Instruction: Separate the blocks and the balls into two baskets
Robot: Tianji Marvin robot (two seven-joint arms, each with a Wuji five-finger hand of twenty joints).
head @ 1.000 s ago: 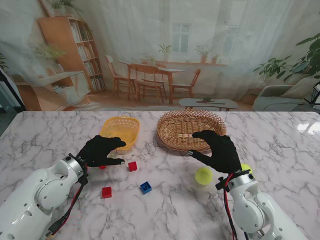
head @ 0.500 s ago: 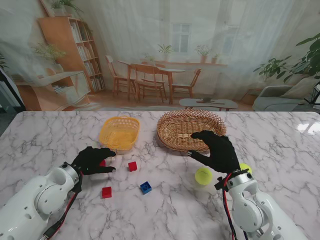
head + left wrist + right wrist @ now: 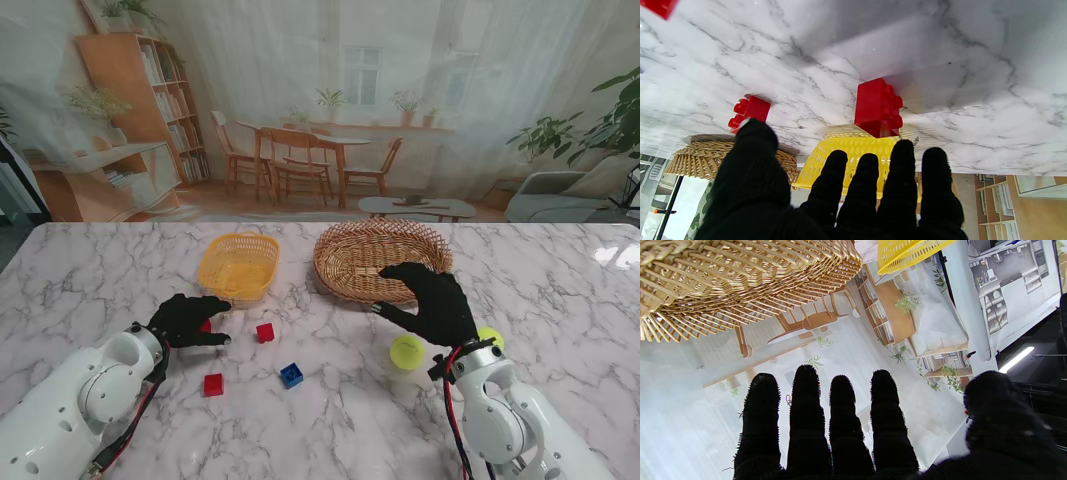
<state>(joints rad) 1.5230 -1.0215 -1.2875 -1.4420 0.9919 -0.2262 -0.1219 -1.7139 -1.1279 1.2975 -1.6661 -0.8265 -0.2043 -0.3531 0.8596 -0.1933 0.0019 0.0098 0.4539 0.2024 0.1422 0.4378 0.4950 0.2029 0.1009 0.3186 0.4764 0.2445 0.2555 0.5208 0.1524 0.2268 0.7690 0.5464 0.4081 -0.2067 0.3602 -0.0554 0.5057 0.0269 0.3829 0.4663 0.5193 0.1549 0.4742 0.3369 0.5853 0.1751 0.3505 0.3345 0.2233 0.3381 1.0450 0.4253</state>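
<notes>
My left hand hovers open over a red block that peeks out past its fingers; the left wrist view shows this red block lying on the marble just beyond the fingertips, not held. Another red block sits to its right, a third red block and a blue block lie nearer to me. My right hand is open, raised near the wicker basket. A yellow-green ball lies beside it, a second ball at its right. The yellow basket stands beyond the left hand.
The two baskets stand side by side near the table's far edge, both looking empty from the stand view. The right wrist view shows the wicker basket's wall and the yellow basket's rim ahead of the fingers. The table's far edge meets a printed backdrop.
My left hand has drawn back from the yellow basket toward me and lowered over the red block. The right hand has barely shifted.
</notes>
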